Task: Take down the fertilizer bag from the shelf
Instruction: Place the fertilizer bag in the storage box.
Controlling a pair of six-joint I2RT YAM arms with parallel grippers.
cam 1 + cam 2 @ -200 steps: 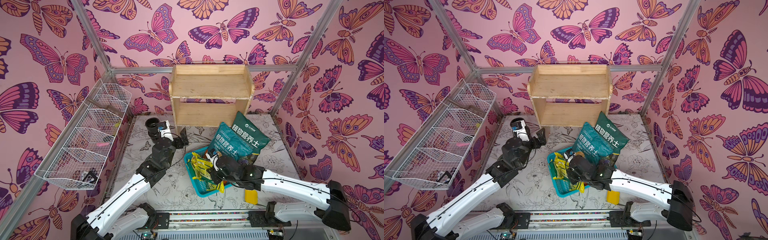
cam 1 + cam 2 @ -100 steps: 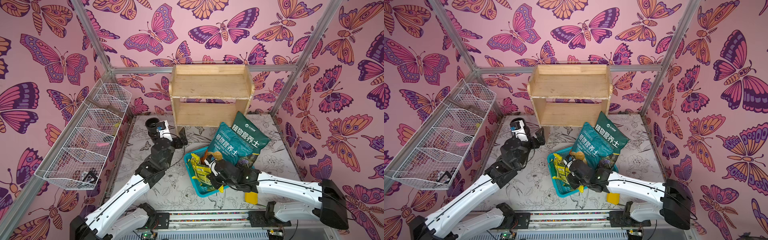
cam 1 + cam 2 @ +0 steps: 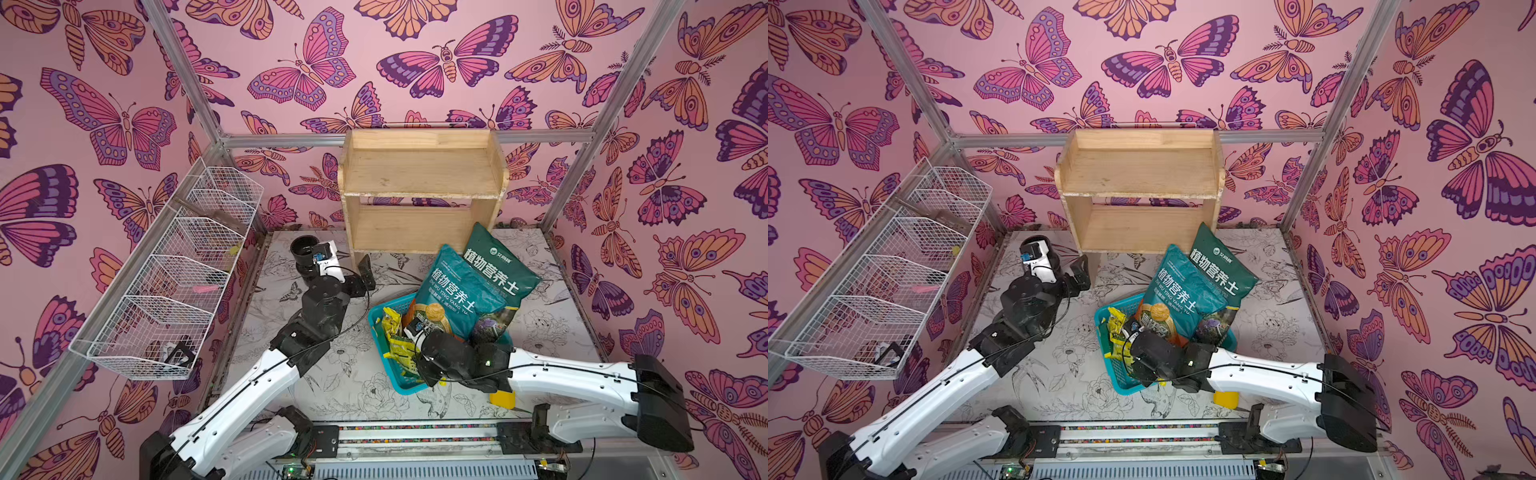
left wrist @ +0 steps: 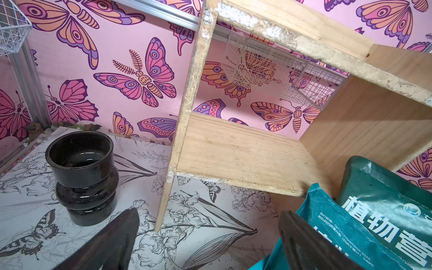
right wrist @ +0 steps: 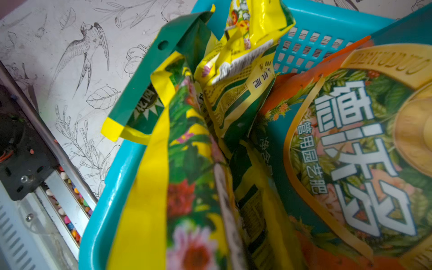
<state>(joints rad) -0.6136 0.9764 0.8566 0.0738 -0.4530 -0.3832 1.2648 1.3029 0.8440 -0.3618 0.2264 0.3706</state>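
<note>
At the far left we see a wire rack on the wall. Next comes a black pot, upright on the table. The left gripper hovers just beside it with its jaws spread wide and nothing between them, facing the shelf's left leg. The shelf stands at the back wall. In front of it we find a blue basket. The fertilizer bag, yellow and green with flowers, is off the shelf and stands in that basket. The right gripper reaches down to it. Its fingers are hidden by the bag and the wrist, so we cannot tell whether they grip it. Two teal bags lean up out of the basket's right part, the rear one against the shelf's right leg.
</note>
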